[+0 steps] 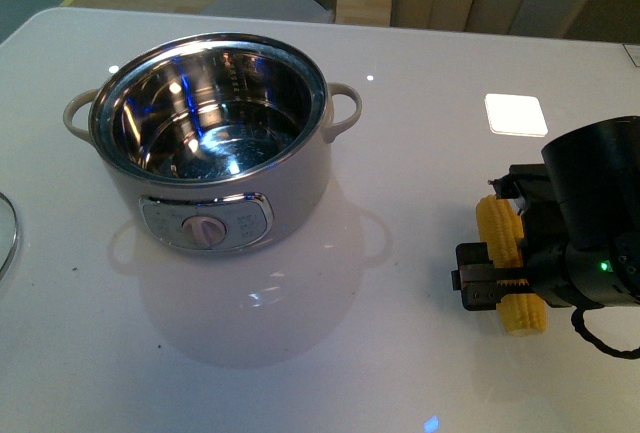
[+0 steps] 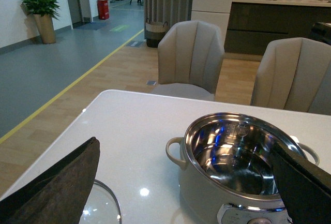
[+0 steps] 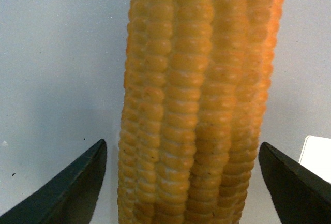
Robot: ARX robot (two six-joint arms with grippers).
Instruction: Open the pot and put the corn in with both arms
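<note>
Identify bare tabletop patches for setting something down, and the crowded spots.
Free: the table between the pot and the corn; the near strip in front of the pot. Crowded: around the right gripper straddling the corn, and the left edge by the glass lid.

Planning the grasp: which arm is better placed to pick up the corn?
Right. The right gripper straddles the corn, with its open fingers on either side and gaps between them and the cob. The left gripper faces the pot, and no corn shows in its view.
</note>
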